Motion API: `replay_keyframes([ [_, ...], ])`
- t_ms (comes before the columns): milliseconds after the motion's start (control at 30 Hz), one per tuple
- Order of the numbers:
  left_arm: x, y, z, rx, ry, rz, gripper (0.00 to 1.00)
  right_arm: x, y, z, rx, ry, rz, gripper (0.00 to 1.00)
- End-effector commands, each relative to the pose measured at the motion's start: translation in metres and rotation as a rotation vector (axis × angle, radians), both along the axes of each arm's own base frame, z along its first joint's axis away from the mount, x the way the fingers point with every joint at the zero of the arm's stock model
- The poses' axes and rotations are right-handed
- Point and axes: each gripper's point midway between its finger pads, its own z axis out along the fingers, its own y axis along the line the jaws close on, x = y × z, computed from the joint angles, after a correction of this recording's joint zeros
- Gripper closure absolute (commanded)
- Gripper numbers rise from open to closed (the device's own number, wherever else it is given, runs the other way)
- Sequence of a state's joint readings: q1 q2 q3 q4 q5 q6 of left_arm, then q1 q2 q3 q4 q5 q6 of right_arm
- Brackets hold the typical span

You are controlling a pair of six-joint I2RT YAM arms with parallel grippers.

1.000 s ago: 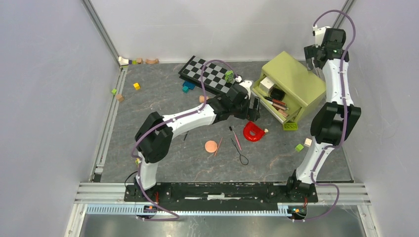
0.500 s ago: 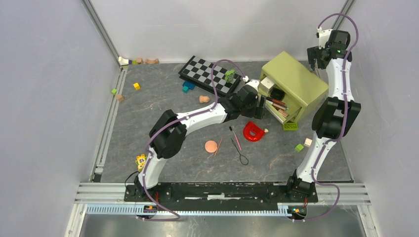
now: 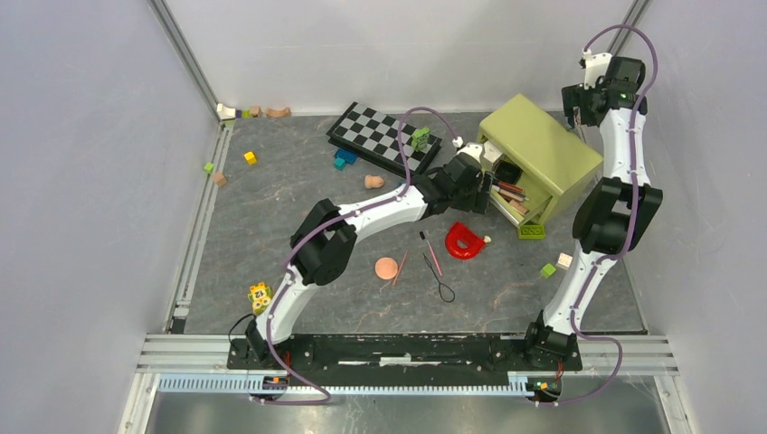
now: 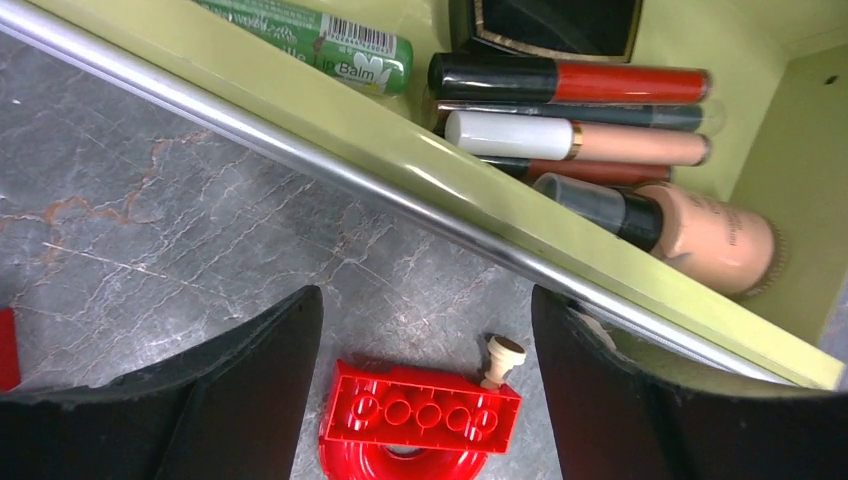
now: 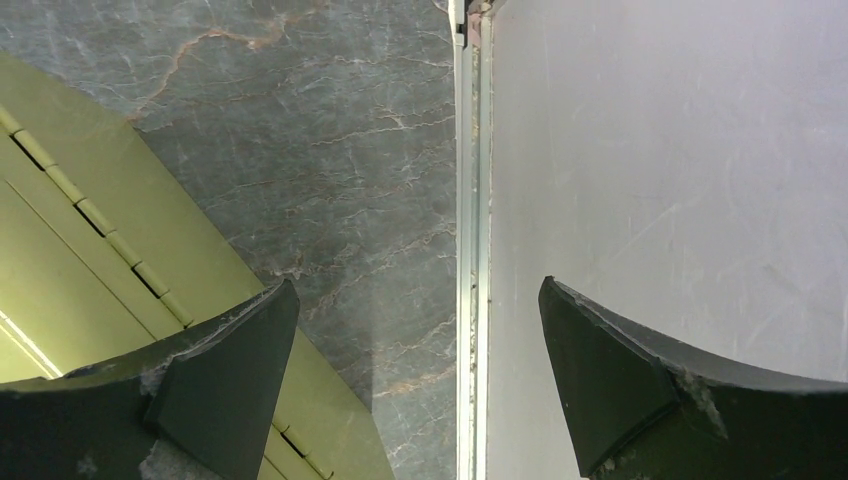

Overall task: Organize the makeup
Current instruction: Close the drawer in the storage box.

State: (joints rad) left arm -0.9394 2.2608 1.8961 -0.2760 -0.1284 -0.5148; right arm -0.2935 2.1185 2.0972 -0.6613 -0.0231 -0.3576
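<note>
Left gripper (image 4: 425, 300): parted, empty, held over green drawer (image 4: 400, 190) rail. Right gripper (image 5: 420, 300): parted, empty. Rail is to be cleared before peach puff (image 3: 386, 268), at eight o'clock, is fetched.

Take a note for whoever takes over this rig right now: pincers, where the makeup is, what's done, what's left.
Left pincer: open, empty, at the open drawer's front edge.
Right pincer: open, empty, up behind the green organizer.
Done: lip balm, red lip gloss, foundation bottle and dark compact lie in the drawer.
To do: peach puff, pink pencil and wooden pencil lie on the table, near the red horseshoe piece.
</note>
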Motion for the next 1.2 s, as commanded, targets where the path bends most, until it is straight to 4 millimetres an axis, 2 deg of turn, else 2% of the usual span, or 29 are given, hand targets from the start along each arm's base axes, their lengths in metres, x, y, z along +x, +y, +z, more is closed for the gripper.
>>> replay_keyframes([
  [0, 0.012, -0.022, 0.012, -0.084, -0.034, 0.011, 0.18, -0.009, 0.019, -0.026, 0.082, 0.068, 0.047, 0.02],
  [233, 0.020, -0.029, 0.013, -0.111, -0.070, 0.017, 0.16, -0.014, 0.028, -0.043, 0.126, 0.105, 0.073, 0.02],
  [733, 0.054, -0.063, 0.067, -0.302, -0.257, 0.041, 0.14, -0.018, 0.038, -0.058, 0.170, 0.134, 0.102, 0.02],
  [1167, 0.078, -0.084, 0.053, -0.381, -0.273, 0.105, 0.12, -0.020, 0.039, -0.068, 0.184, 0.154, 0.100, 0.02],
])
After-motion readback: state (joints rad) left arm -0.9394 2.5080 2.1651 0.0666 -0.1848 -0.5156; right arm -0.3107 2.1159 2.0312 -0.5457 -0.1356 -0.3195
